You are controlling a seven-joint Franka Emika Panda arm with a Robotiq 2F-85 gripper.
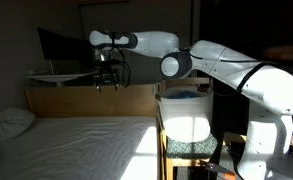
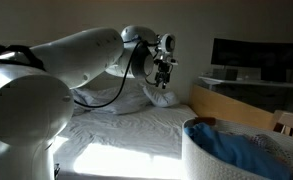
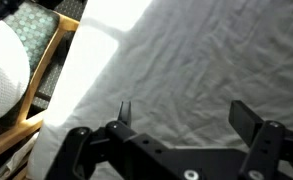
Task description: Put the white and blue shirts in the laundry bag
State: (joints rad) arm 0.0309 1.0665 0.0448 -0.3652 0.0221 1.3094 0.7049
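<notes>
The laundry bag (image 1: 183, 122) (image 2: 201, 160) is a tall white fabric cylinder standing beside the bed, next to the robot's base. Blue cloth, the blue shirt (image 1: 187, 95) (image 2: 236, 150), lies inside it at the top. I cannot tell a white shirt apart from the white bedding in any view. My gripper (image 1: 108, 76) (image 2: 164, 72) (image 3: 186, 115) hangs open above the bed, well away from the bag. In the wrist view both dark fingers (image 3: 248, 118) stand wide apart with only wrinkled sheet between them. The bag's side (image 3: 4, 70) shows at the left edge of that view.
The bed is covered by a white sheet (image 1: 76, 145) (image 2: 126, 130), with a white pillow (image 1: 8, 122) (image 2: 161, 97) on it. A wooden bed board (image 1: 91, 100) and frame (image 3: 51, 70) border it. A monitor (image 1: 61, 45) stands behind.
</notes>
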